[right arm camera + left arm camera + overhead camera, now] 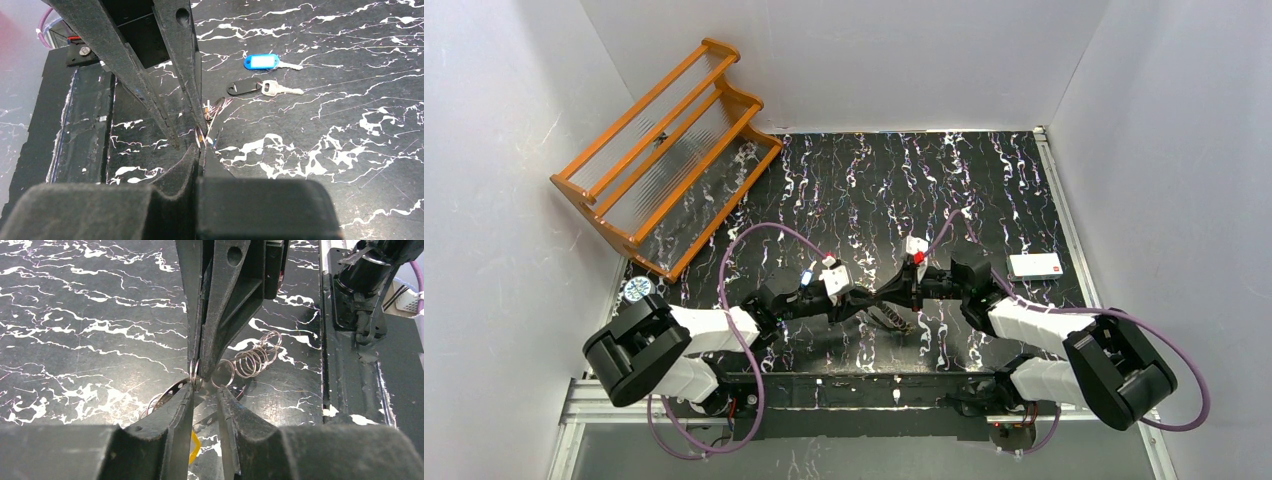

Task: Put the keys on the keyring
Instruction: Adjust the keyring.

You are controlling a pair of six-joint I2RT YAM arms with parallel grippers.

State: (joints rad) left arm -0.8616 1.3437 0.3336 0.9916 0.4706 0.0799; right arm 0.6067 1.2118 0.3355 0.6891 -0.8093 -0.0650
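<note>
Pinching the thin metal keyring (196, 377) shut, the right gripper (199, 371) holds it well above the surface (75, 315). The left gripper (205, 399) waits narrowly parted beside the keyring. The blue-tagged key (265, 62) and black-tagged key (250, 88) lie apart from it. The keyring looks light, stiff and slippery, so it is best gripped by its rim.

Light comes soft and even from above the bench (984, 190); the white walls (514, 150) around the bench are bright, shadows on it faint; well above the bench my left pincer (205, 389) and right pincer (200, 150) sit too near their lenses, dark and blurred; the bench beyond them is sharp.
</note>
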